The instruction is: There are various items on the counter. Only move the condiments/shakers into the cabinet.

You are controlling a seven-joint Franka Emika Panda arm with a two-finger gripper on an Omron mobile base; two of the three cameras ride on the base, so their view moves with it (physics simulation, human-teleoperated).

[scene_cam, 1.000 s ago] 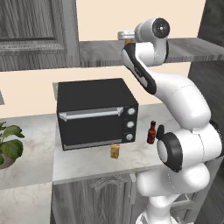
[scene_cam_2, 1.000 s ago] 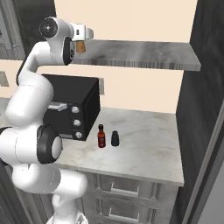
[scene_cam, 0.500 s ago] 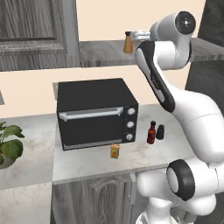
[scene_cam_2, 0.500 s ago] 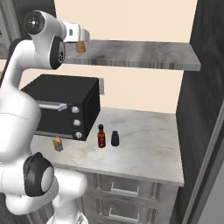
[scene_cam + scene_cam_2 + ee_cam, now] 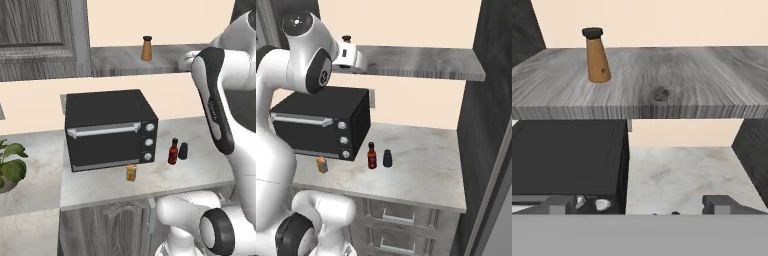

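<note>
Standing upright on the cabinet shelf above the toaster oven, the tan shaker is placed, so with jaws fully open and empty, descend next to the red bottle right of that oven on the tabletop.

Even bright rendered light, soft shadows, slight pixel blur.

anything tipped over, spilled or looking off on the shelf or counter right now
Nothing stands out. The tan shaker stands upright on the shelf board; the red bottle, black shaker and small carton stand upright on the counter, with no spills.
</note>
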